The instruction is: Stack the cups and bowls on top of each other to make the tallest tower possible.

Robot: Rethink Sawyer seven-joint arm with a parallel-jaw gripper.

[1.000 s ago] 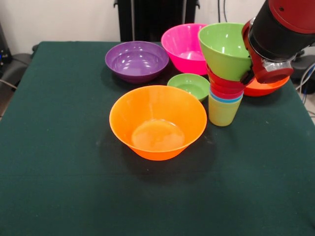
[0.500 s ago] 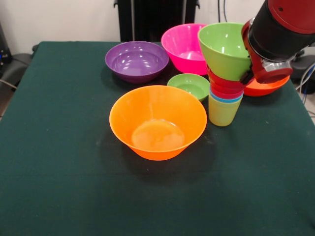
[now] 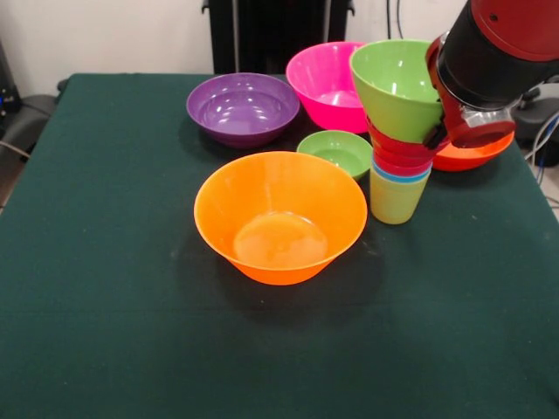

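Note:
The tower (image 3: 400, 166) stands right of centre. A yellow-green cup (image 3: 395, 199) is lowest, then a blue cup rim (image 3: 400, 175), red pieces (image 3: 402, 154) and a lime green bowl (image 3: 397, 87) on top, tilted slightly. My gripper (image 3: 441, 98) is pressed against the lime bowl's right rim, mostly hidden by the red and black arm. A big orange bowl (image 3: 279, 214) sits mid-table. Behind it are a purple bowl (image 3: 243, 106), a pink bowl (image 3: 327, 78) and a small green bowl (image 3: 336, 150). A red-orange bowl (image 3: 472, 155) lies partly hidden behind the arm.
The dark green table (image 3: 105, 305) stretches wide toward the front and left. The tower stands close to the small green bowl and the orange bowl. The table's right edge (image 3: 540, 188) runs just past the red-orange bowl.
The arm has hardly moved, and neither has the lime green bowl. The other bowls have not moved.

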